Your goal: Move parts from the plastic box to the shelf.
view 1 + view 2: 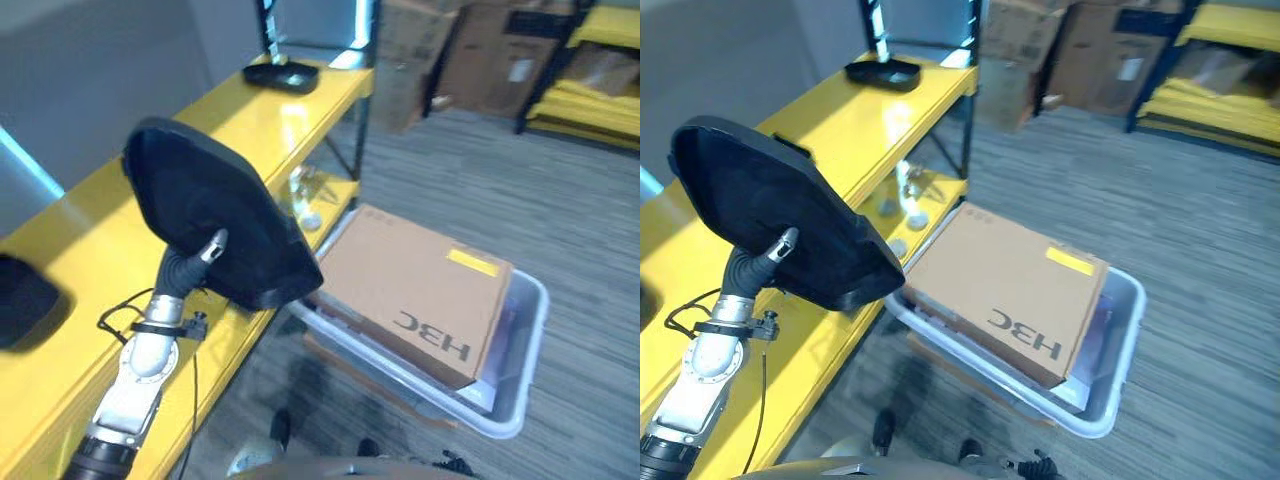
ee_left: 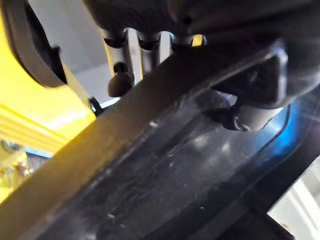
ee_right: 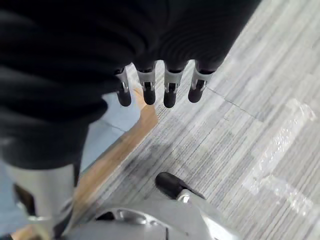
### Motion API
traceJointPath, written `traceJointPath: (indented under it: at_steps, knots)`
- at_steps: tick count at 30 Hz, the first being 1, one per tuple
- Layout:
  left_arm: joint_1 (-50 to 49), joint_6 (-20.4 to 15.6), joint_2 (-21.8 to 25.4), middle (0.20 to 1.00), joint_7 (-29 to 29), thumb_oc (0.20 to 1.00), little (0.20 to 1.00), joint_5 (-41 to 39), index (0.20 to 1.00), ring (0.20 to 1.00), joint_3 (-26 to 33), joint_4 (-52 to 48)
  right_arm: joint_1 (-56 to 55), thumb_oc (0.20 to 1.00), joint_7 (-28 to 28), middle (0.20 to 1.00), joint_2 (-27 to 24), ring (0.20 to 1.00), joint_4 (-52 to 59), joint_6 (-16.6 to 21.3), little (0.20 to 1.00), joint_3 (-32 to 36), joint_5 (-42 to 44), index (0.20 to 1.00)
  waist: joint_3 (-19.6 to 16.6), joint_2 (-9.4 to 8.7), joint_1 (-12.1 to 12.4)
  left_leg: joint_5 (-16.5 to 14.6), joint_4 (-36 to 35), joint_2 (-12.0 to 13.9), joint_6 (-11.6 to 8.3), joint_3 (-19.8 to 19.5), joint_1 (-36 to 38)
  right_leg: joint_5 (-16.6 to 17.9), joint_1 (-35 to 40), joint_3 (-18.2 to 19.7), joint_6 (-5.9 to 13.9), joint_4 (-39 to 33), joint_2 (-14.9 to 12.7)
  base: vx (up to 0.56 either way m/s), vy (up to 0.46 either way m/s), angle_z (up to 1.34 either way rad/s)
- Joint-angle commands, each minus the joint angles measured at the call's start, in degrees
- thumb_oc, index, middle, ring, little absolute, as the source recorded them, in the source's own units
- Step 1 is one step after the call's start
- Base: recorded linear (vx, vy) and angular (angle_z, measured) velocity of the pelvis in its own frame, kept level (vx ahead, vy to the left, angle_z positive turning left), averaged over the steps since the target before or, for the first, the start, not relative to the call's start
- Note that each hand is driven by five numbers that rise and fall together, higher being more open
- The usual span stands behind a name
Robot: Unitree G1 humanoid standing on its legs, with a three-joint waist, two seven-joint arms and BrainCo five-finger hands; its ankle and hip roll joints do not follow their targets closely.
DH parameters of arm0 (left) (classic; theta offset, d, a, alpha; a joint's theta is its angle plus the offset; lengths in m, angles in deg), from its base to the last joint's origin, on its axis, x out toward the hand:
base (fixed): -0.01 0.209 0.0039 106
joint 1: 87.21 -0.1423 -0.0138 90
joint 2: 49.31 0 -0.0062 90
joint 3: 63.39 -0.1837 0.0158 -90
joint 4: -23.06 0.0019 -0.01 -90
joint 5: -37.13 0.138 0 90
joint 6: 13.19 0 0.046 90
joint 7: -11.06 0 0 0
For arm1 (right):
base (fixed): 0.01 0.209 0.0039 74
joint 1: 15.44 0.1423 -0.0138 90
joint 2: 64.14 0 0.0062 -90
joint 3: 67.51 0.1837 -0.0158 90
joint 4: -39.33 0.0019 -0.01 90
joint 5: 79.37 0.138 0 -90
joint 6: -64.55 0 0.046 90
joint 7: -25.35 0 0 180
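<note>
Left hand grips a large black tray-like part, held tilted above the yellow shelf, beside the plastic box holding a cardboard carton; right hand hangs with fingers relaxed.

this looked like a warehouse or stockroom. a yellow shelf on dark steel posts ran along a grey wall, with a black tray on its top board. stacked cardboard cartons stood at the back beside another yellow rack. the floor was grey striped carpet, and a grey plastic box holding a carton sat on it.
</note>
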Motion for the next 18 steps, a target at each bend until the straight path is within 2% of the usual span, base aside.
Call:
traceJointPath:
  at_steps: [1,2,3,4,5,6,8,10,12,14,16,18]
  knots:
    - [4.45,-4.33,0.1,0.2,1.27,0.2,0.2,0.59,0.2,0.2,5.03,-5.26,1.93,1.0,-0.68,1.0,2.28,1.0,-0.7,-0.2,1.0,-0.21,-2.99,1.0,1.23,-3.21,-0.95,-5.22,4.78,2.38,0.99,10.54,-2.47,-0.87,-1.65,-2.21,2.82,-0.36,-3.97,-0.11,-0.074,1.02]
    - [4.57,-4.31,0.06,0.2,0.96,0.2,0.2,0.48,0.2,0.2,5.17,-5.61,1.75,1.0,-0.56,1.0,2.21,1.0,-0.9,-0.53,1.0,-0.3,-3.73,1.0,1.01,-3.39,-1.24,-5.83,6.01,3.52,1.19,14.81,-2.43,-0.9,-1.7,-3.99,2.82,-0.36,-4.35,-0.08,-0.056,0.78]
    - [4.77,-4.38,0.04,0.2,0.77,0.2,0.2,0.56,0.2,0.2,5.15,-5.43,1.61,1.0,-0.41,1.0,2.23,1.0,-1.3,-0.73,1.0,-0.1,-3.87,1.0,0.88,-3.54,-1.37,-6.38,6.69,4.15,1.15,17.06,-1.99,-0.93,-1.71,-5.02,2.8,-0.36,-4.56,-0.04,-0.031,1.0]
    - [4.78,-4.38,0.05,0.2,0.76,0.2,0.2,0.56,0.2,0.2,5.15,-5.43,1.61,1.0,-0.41,1.0,2.24,1.0,-1.31,-0.72,1.0,-0.1,-3.87,1.0,0.89,-3.53,-1.33,-6.45,6.78,4.18,1.15,17.08,-2.01,-0.94,-1.69,-4.99,2.79,-0.36,-4.55,-0.05,-0.019,0.97]
    - [5.54,-4.29,0.66,0.2,0.93,0.2,0.2,1.49,0.2,0.2,5.53,-5.46,1.38,1.0,-0.13,1.0,2.44,1.0,-1.57,-0.9,1.0,0.77,-3.22,1.0,0.79,-4.15,-1.55,-8.92,10.16,4.96,1.33,20.39,-1.44,-0.81,-1.56,-7.12,2.52,-0.36,-5.36,0.01,-0.038,1.29]
    - [5.68,-4.28,0.87,0.2,0.87,0.2,0.2,1.75,0.2,0.2,5.76,-5.64,1.02,1.0,-0.19,1.0,2.66,1.0,-1.71,-1.04,1.0,1.17,-2.93,1.0,0.44,-4.24,-1.46,-11.02,10.55,4.82,0.83,20.1,-0.44,-1.55,-1.06,-7.03,2.79,-0.36,-5.3,-0.01,-0.046,0.99]
    - [6.24,-4.43,1.16,0.2,0.8,0.2,0.2,2.09,0.2,0.2,6.03,-6.26,0.82,1.0,-0.41,1.0,3.12,1.0,-1.81,-1.36,1.0,1.34,-2.94,1.0,0.32,-4.9,-1.56,-14.65,13.66,3.85,1.51,21.59,0.37,-1.23,-0.6,-9.15,2.75,-0.36,-5.96,-0.02,-0.015,0.73]
    - [7.32,-4.5,1.4,0.2,0.71,0.2,0.2,2.37,0.2,0.2,5.79,-7.01,0.9,1.0,-0.5,1.0,3.3,1.0,-2.02,-1.59,1.0,1.3,-3.31,1.0,-0.18,-5.22,-1.56,-16.98,14.48,2.88,2.09,23.01,1.53,-0.96,-0.43,-11.51,2.66,-0.16,-6.31,-0.05,0.027,0.73]
    - [8.5,-4.42,1.43,0.2,0.68,0.2,0.2,2.56,0.2,0.2,5.14,-7.28,0.91,1.0,-0.43,1.0,3.53,1.0,-2.41,-1.95,1.0,1.9,-3.2,1.0,-0.97,-5.12,-1.97,-17.75,13.33,2.45,2.55,25.22,2.72,-0.75,-0.15,-14.18,2.9,0.02,-6.5,-0.02,0.074,1.13]
    - [9.03,-4.02,1.93,0.2,0.4,0.2,0.2,3.66,0.2,0.2,4.42,-7.61,0.79,1.0,-0.28,1.0,3.73,1.0,-2.52,-2.12,1.0,2.34,-2.92,1.0,-2.04,-4.6,-2.05,-16.94,9.31,2.0,2.91,25.73,4.11,-0.5,0.12,-16.03,3.15,0.15,-6.33,0.0,0.12,1.45]
    - [8.94,-3.73,2.14,0.2,0.96,0.2,0.2,5.12,0.2,0.2,3.6,-8.03,1.16,1.0,0.44,1.0,3.91,1.0,-2.61,-2.29,1.0,2.74,-2.84,1.0,-2.99,-4.6,-1.9,-15.98,4.63,0.45,3.52,23.75,6.01,-0.08,0.39,-17.16,3.72,0.43,-6.63,0.04,0.165,0.57]
    - [8.84,-3.12,4.1,0.2,2.15,0.2,0.2,8.1,0.2,0.2,4.41,-9.09,2.27,1.0,0.73,1.0,3.99,1.0,-2.19,-2.27,1.0,3.1,-2.63,1.0,-3.11,-4.64,-1.31,-16.36,3.84,-0.86,4.89,22.29,6.63,-0.29,0.07,-17.38,3.87,3.33,-7.45,0.05,0.188,0.45]
